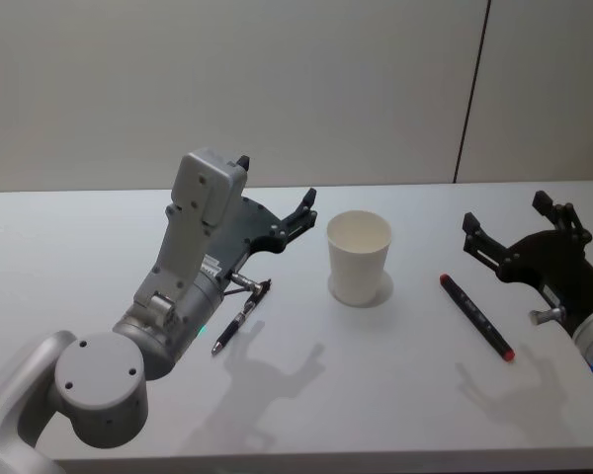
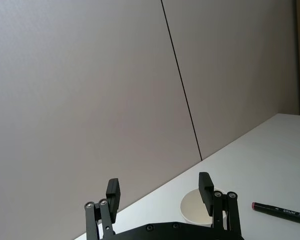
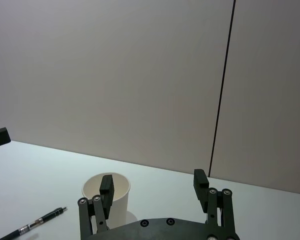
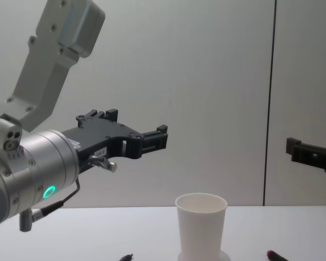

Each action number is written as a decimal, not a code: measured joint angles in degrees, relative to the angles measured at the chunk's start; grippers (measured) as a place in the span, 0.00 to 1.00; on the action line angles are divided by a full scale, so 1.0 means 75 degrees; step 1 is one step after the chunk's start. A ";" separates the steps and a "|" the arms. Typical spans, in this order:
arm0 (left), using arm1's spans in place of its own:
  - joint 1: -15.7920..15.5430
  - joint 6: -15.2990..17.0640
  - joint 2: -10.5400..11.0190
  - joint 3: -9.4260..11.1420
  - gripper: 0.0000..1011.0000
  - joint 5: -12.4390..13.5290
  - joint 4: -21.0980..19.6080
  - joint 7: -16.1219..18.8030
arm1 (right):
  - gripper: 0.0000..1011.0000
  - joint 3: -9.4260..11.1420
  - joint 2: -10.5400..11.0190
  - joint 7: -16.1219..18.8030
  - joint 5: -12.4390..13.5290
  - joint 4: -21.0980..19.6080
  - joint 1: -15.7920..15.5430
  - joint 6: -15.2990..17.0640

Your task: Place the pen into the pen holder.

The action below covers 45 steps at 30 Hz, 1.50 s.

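Observation:
The pen holder [image 1: 359, 257] is a white paper cup standing upright mid-table, empty as far as I can see. A slim black pen with silver bands [image 1: 242, 316] lies to its left, under my left arm. A black marker pen with a red end [image 1: 474, 316] lies to its right. My left gripper [image 1: 277, 181] hovers open above the table left of the cup, holding nothing. My right gripper [image 1: 506, 212] hovers open right of the marker, also with nothing in it. The left wrist view shows open fingers [image 2: 206, 189] over the cup [image 2: 195, 214] and marker [image 2: 280, 212].
The white table [image 1: 395, 395] runs to a grey wall with a dark vertical seam [image 1: 471, 99]. In the right wrist view the cup [image 3: 121, 200] and slim pen [image 3: 40, 222] lie beyond my open right gripper [image 3: 153, 186]. The chest view shows the cup [image 4: 202, 225].

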 joint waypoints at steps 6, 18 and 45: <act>0.0000 0.0000 0.0000 0.0001 0.99 0.0000 0.0000 0.0000 | 0.99 0.0000 0.0000 0.0000 0.0000 0.0000 0.0000 0.0000; 0.0000 0.0000 0.0000 0.0000 0.99 0.0000 0.0000 0.0000 | 0.99 0.0000 0.0000 0.0000 0.0000 0.0000 0.0000 0.0000; 0.0000 0.0000 0.0000 0.0001 0.99 0.0000 0.0000 0.0000 | 0.99 0.0021 -0.0089 -0.0018 -0.0268 0.0110 0.0279 0.0389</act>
